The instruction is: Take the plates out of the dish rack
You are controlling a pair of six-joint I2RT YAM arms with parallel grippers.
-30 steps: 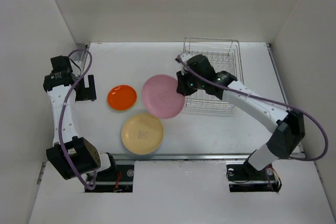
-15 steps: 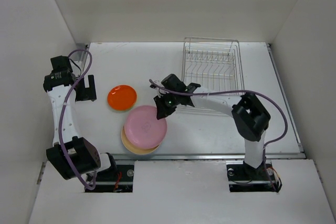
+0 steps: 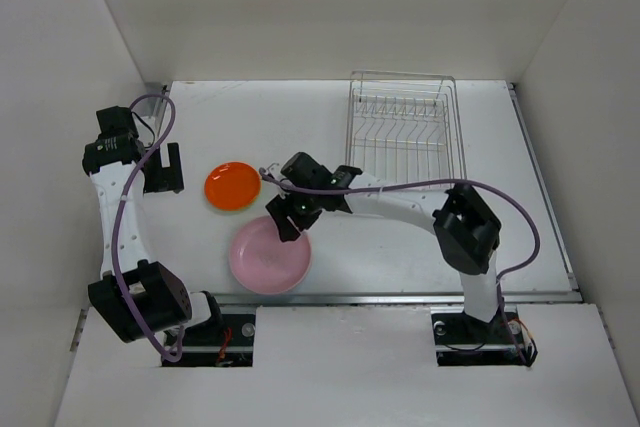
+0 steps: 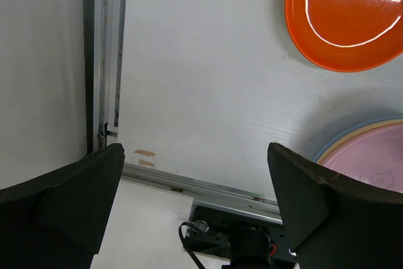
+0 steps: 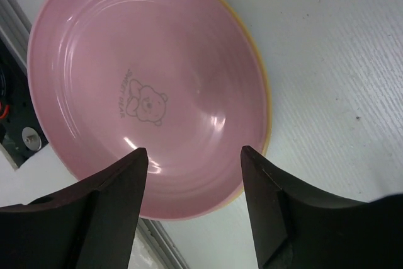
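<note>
Right end effector [image 3: 288, 217]: we see its fingers [image 5: 107, 212] standing apart with nothing clasped between them; it hangs over the far-right rim of the pink plate.
Pink plate [image 3: 262, 259]: lies face up near the front edge of the counter [image 3: 400, 247]; a small bear print [image 5: 143, 100] marks its middle; it rests on top of a pale yellow plate.
Pale yellow plate [image 5: 267, 114]: almost wholly covered; we see only a thin crescent of its rim beside the pink one.
Orange-red plate [image 3: 232, 185]: flat on the counter, just beyond the pink plate and a little to its left; the left wrist view shows a strip of bare counter between the two.
Dish rack [image 3: 403, 112]: stands at the far right of the counter, well apart from the plates; its wire prongs point up.
Left end effector [image 3: 165, 169]: spread wide and holding nothing; it sits at the left side of the counter, near the orange-red plate, and we see it touching neither plate.
</note>
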